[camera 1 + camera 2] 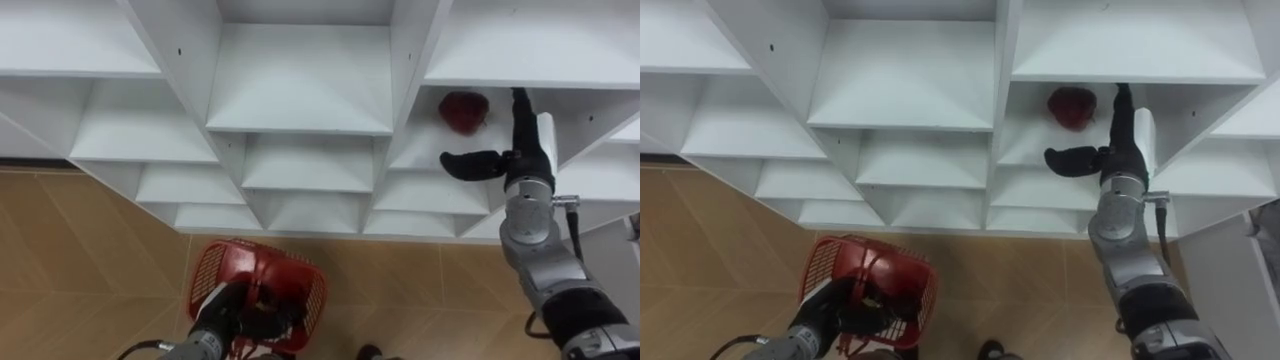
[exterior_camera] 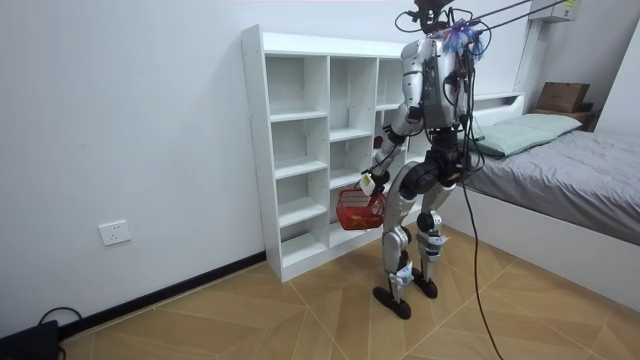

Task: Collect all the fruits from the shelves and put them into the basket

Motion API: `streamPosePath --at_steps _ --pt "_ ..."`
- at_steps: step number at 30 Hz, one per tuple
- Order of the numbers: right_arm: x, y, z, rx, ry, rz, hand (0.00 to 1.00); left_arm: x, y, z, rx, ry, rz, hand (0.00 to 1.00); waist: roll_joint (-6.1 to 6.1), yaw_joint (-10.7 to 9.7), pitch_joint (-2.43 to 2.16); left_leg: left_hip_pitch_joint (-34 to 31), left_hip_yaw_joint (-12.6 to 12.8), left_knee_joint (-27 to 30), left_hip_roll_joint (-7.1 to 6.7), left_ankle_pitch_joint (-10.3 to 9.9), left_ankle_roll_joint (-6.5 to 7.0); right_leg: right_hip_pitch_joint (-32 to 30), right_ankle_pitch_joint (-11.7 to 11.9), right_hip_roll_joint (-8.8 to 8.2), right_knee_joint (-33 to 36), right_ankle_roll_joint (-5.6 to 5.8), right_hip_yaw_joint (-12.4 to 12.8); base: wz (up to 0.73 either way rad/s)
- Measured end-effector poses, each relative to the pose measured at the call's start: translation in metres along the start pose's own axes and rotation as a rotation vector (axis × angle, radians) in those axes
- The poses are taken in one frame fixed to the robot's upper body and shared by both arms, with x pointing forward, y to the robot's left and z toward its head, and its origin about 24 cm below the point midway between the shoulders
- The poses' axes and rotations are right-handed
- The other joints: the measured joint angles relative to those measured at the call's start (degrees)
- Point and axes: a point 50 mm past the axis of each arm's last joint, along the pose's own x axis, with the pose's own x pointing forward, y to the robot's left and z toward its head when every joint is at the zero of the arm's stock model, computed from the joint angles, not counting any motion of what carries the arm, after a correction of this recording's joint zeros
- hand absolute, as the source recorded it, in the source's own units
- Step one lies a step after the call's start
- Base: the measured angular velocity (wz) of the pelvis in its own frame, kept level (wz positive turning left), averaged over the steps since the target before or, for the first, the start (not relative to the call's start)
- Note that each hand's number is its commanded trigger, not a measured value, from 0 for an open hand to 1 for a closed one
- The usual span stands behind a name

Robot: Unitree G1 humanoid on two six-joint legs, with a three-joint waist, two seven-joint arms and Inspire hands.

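Left hand (image 1: 222,308) was farther from the lens than the right hand, low at 6 o'clock in the eye view, with its fingers curled round the handle of the red basket (image 1: 265,270). It carried the basket over the wood floor (image 1: 90,260).

White closet (image 1: 300,100) spanned the upper view. Every compartment in sight was bare except the one at 2 o'clock.

The basket's inside was partly masked by the hand, so its contents could not be told.

Right hand (image 1: 512,160) was inside that 2 o'clock compartment, spread wide with fingers straight up and thumb out sideways.

Red fruit (image 1: 463,110) sat on the shelf at about 11 o'clock from the palm, above the thumb and just beside the fingers. Contact could not be judged. It was roundish, with no clear long axis. The right hand was much the nearer, so the likely next move is to close round it.
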Motion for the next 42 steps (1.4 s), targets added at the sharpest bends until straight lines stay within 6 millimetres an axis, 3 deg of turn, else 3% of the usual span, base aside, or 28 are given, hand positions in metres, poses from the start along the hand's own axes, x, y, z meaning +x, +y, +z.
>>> streamPosePath --at_steps 27,33,42 --pt "0.007 -0.001 0.016 0.025 -0.027 -0.028 0.0 0.01 -0.013 0.005 0.003 0.021 -0.035 1.0 0.08 0.1 -0.02 0.9 2.7 -2.6 -0.03 0.6 0.31 -1.5 0.3 0.14 -0.2 0.02 2.2 -0.03" --pt "0.008 -0.002 0.014 0.059 0.001 -0.034 0.0 0.012 -0.012 0.01 0.008 0.021 -0.034 1.0 -0.67 0.1 -0.11 -0.7 2.9 -2.6 -0.04 0.6 0.31 -3.0 0.4 0.11 -0.2 0.04 2.2 0.0" --pt "0.008 -0.001 0.008 0.1 0.063 -0.02 0.0 0.011 -0.01 0.009 0.009 0.021 -0.026 1.0 -2.02 0.2 0.17 -1.4 2.8 -2.1 0.02 0.6 0.32 -3.3 0.4 -0.04 -0.1 0.04 1.8 0.02"
